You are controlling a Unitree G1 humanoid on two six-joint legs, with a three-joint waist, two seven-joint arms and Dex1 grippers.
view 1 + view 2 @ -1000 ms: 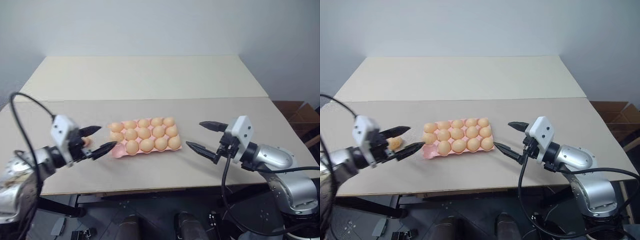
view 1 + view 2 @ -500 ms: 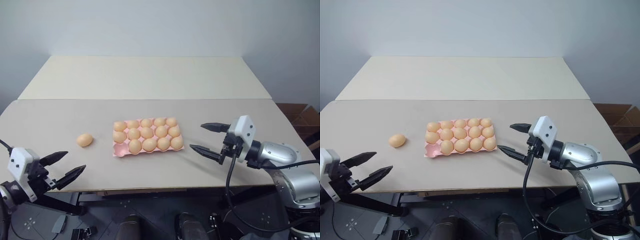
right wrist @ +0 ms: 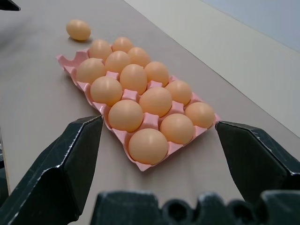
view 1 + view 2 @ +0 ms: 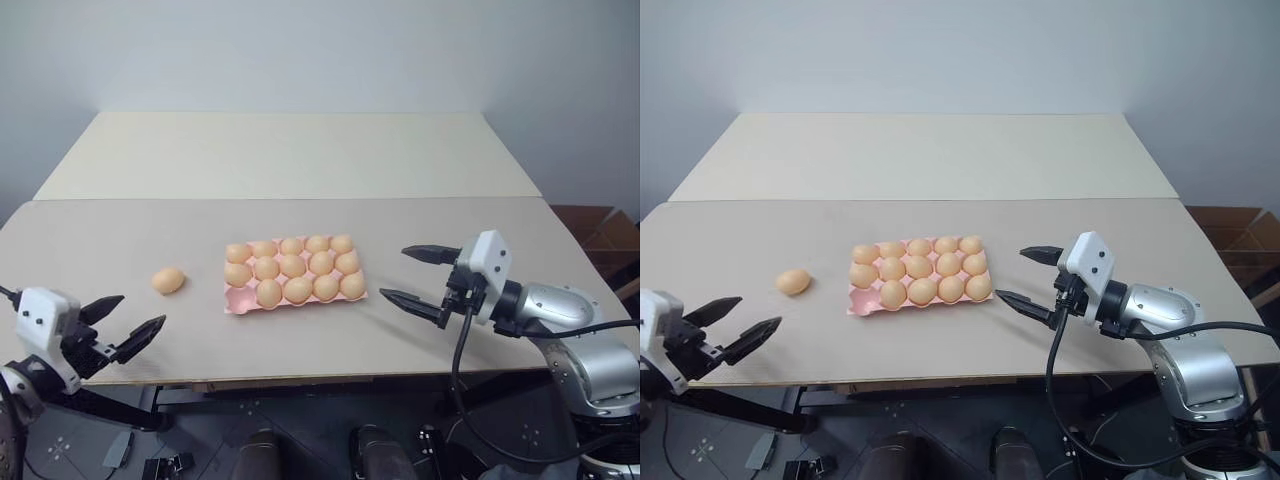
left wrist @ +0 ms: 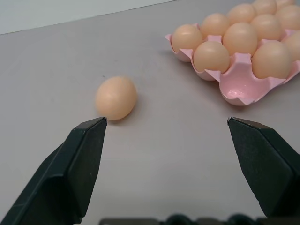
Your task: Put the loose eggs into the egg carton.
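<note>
One loose egg (image 4: 168, 280), pale orange-tan, lies on the table to the left of the pink egg carton (image 4: 237, 300). The carton holds several eggs, and its front-left corner cup (image 5: 236, 92) is bare. My left gripper (image 4: 140, 311) hangs open at the table's front-left edge, pointing toward the egg (image 5: 116, 97) and well short of it. To the right of the carton (image 3: 70, 63), my right gripper (image 4: 394, 272) stands open just above the table, its fingers aimed at the carton's right end. Neither gripper holds anything.
The beige table (image 4: 300, 340) has its front edge just under both grippers. A second beige tabletop (image 4: 290, 150) adjoins it at the back. A cardboard box (image 4: 600, 225) stands on the floor at the far right.
My left gripper, open around the loose egg a second ago, has drawn back and left to the table's front edge, leaving the egg on the table. The right gripper has stayed put.
</note>
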